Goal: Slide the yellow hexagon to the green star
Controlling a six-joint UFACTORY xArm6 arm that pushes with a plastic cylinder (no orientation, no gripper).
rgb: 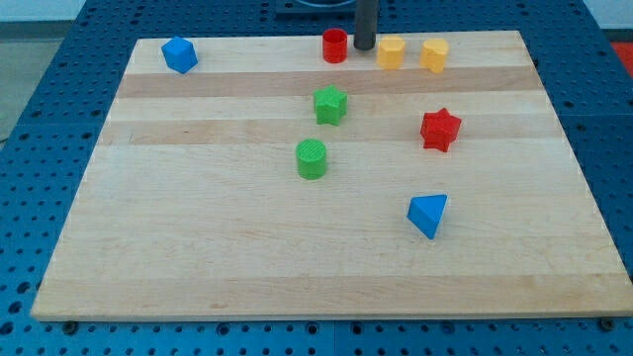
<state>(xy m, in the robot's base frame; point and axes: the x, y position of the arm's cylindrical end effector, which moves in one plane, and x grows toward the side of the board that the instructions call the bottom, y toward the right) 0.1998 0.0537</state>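
The yellow hexagon (392, 52) lies near the board's top edge, right of centre. The green star (330, 105) lies below and to the left of it, toward the middle of the board. My tip (364, 47) stands at the top edge, in the gap between the red cylinder (335, 45) on its left and the yellow hexagon on its right, close to both. I cannot tell whether it touches either.
A second yellow block (434, 55) sits just right of the hexagon. A green cylinder (312, 158) lies below the green star. A red star (440, 130) is at the right, a blue triangle (428, 215) at the lower right, a blue block (179, 54) at the top left.
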